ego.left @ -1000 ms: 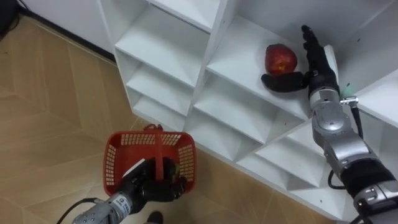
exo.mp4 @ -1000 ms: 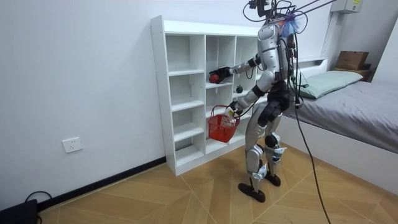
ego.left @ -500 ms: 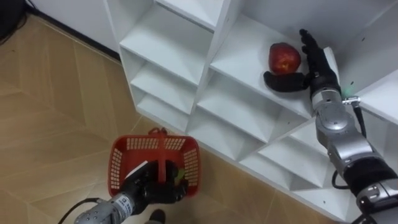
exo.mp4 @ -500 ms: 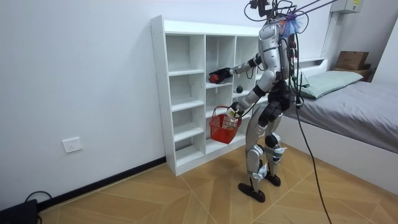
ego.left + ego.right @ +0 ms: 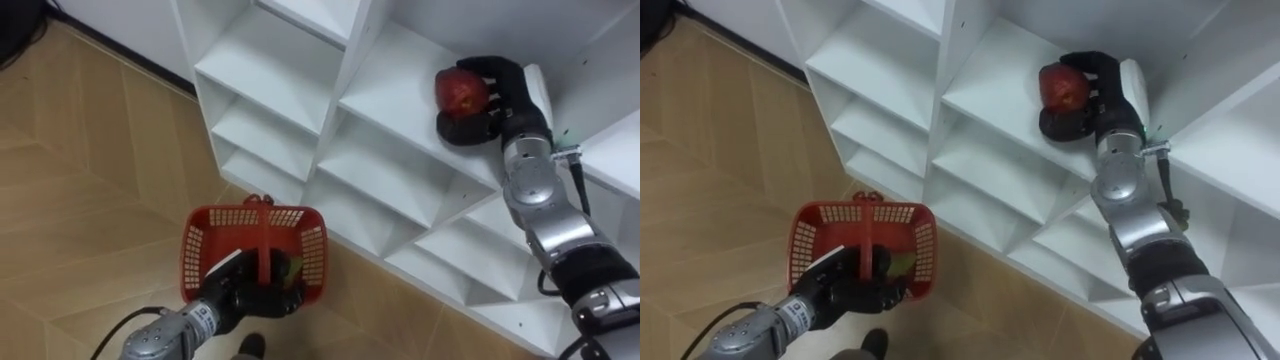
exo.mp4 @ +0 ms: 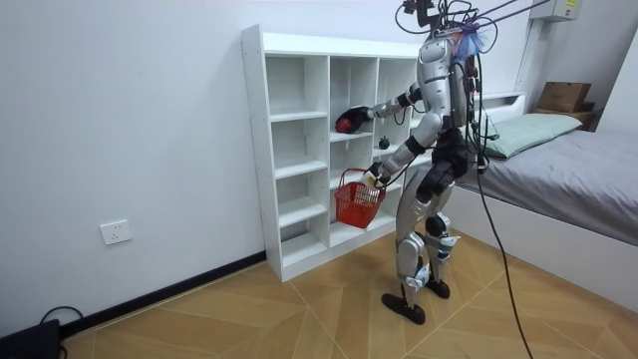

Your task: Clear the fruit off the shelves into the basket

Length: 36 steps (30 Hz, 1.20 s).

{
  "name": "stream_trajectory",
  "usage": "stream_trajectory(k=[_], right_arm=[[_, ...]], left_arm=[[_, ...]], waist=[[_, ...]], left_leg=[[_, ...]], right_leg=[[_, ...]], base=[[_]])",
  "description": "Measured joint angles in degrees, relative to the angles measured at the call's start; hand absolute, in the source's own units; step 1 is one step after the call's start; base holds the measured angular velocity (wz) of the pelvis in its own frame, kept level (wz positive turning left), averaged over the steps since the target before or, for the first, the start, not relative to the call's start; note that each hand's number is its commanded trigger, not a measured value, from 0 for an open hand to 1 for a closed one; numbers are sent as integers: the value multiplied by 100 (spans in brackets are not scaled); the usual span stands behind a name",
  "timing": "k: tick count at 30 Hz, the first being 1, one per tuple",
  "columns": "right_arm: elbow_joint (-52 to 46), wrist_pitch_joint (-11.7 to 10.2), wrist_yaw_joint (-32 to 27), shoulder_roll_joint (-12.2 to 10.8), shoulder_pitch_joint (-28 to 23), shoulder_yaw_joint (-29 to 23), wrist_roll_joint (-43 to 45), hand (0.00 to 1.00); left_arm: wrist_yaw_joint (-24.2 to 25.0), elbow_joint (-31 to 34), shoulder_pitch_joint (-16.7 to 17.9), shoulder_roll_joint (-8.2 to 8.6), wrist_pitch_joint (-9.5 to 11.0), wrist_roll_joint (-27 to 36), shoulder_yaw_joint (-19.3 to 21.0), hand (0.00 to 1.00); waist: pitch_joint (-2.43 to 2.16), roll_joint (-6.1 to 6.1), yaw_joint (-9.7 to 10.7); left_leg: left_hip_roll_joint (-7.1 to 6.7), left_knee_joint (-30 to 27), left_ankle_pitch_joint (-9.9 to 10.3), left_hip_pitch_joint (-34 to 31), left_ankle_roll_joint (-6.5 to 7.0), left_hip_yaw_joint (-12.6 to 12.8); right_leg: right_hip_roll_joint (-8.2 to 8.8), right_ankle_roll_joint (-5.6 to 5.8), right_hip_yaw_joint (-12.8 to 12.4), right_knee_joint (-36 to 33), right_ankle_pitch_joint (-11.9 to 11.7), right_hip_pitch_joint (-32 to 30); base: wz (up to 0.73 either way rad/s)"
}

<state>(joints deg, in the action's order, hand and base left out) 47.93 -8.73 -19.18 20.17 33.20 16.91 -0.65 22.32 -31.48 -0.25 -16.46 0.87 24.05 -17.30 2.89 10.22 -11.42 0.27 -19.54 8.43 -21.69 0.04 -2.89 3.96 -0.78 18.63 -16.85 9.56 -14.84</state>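
Observation:
A red apple lies on a white closet shelf, and my right hand has its fingers curled round it from the right. The same hand and apple show in the right eye view. Lower down, my left hand is shut on the handle of a red plastic basket, which hangs over the wooden floor in front of the closet's lower shelves. Something yellow-green lies inside the basket. In the room view I stand facing the white closet, right hand reaching into a middle compartment, basket at hip height.
The closet's other compartments near my hands are bare. A small dark fruit sits on a shelf right of the apple's compartment in the room view. A bed stands behind me. Wooden floor lies open toward the room view's left.
My right hand's fingers, straight beside the apple before, have curled round it. The basket stays in my left hand, and the camera has shifted slightly.

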Motion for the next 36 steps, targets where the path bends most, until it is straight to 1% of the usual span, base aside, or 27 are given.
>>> stream_trajectory(k=[4,5,8,10,13,14,16,19,22,24,26,27,29,32,34,36], right_arm=[[2,-2,0,0,0,4,0,100],[2,-5,0,-2,1,4,0,100],[-24,-13,-21,-5,40,3,76,100],[-91,-9,-32,-5,45,-16,95,100],[-238,-8,-75,-6,45,-17,107,100],[-312,-4,-75,-6,42,-16,106,100],[-379,-6,-80,-5,39,-17,101,100],[-421,-11,-85,-5,37,-15,102,100],[-909,-8,30,-69,-174,-6,226,100],[-1352,-58,128,-95,-438,66,428,100],[-1537,-141,194,-96,-571,240,465,100],[-1632,-188,231,-104,-659,306,461,100],[-1892,-194,276,-128,-820,322,424,100],[-2237,-228,380,-200,-1053,326,298,100],[-2423,-241,456,-201,-1210,326,287,100],[-2540,-245,592,-273,-1337,335,388,100]], left_arm=[[2,-5,-3,-15,14,0,-73,100],[10,-9,-2,-20,25,0,-97,100],[12,-8,-4,-2,82,5,-100,100],[11,-8,-8,7,98,4,-102,100],[-7,-8,-27,31,122,3,-105,100],[-43,-9,-26,41,137,4,-112,100],[-85,-8,-26,46,177,9,-140,100],[-141,-4,-30,41,216,10,-204,100],[-151,-3,-27,114,217,-1,-202,100],[-150,-8,-28,180,218,7,-194,100],[-148,-7,-29,206,230,28,-195,100],[-146,-7,-28,223,247,46,-184,100],[-153,-10,-10,240,285,46,-166,100],[-161,-46,-11,228,307,48,-145,100],[-166,-76,5,237,324,48,-154,100],[-166,-75,65,253,329,47,-155,100]], waist=[[4,5,-1],[12,14,-5],[72,20,-2],[73,18,1],[88,-8,11],[103,-32,17],[106,-56,23],[91,-112,28],[64,-220,30],[14,-324,20],[-11,-368,29],[-12,-369,39],[-12,-369,67],[-16,-364,185],[-32,-361,211],[-77,-366,319]], left_leg=[[0,9,-1,13,2,13],[0,16,-2,22,4,25],[2,5,0,17,6,45],[2,-21,1,-32,7,55],[10,-94,1,-115,8,99],[17,-116,7,-138,16,109],[19,-126,8,-171,17,122],[22,-125,8,-174,17,122],[27,-111,7,-182,17,145],[29,-109,6,-180,17,184],[28,-94,4,-154,18,204],[31,-73,0,-129,20,218],[40,-72,0,-126,21,242],[46,-74,0,-120,22,250],[77,-77,0,-104,23,297],[100,-94,0,-100,24,361]], right_leg=[[10,0,-5,-12,0,0],[13,0,-21,-17,1,-2],[12,1,-105,-85,5,-41],[9,1,-130,-87,5,-90],[8,-1,-154,-123,3,-193],[8,-1,-155,-138,3,-214],[18,-1,-151,-185,3,-268],[19,-2,-143,-187,3,-277],[20,-2,-174,-201,3,-318],[23,-2,-208,-205,3,-330],[35,-2,-229,-224,4,-329],[35,-2,-256,-228,5,-327],[30,-2,-272,-228,5,-326],[30,-3,-273,-228,5,-324],[31,-5,-295,-229,4,-323],[18,-10,-353,-229,0,-322]], base=[[0],[-4],[-4],[-4],[-8],[-7],[-4],[0],[-5],[-5],[-6],[-6],[-2],[-2],[-9],[-7]])
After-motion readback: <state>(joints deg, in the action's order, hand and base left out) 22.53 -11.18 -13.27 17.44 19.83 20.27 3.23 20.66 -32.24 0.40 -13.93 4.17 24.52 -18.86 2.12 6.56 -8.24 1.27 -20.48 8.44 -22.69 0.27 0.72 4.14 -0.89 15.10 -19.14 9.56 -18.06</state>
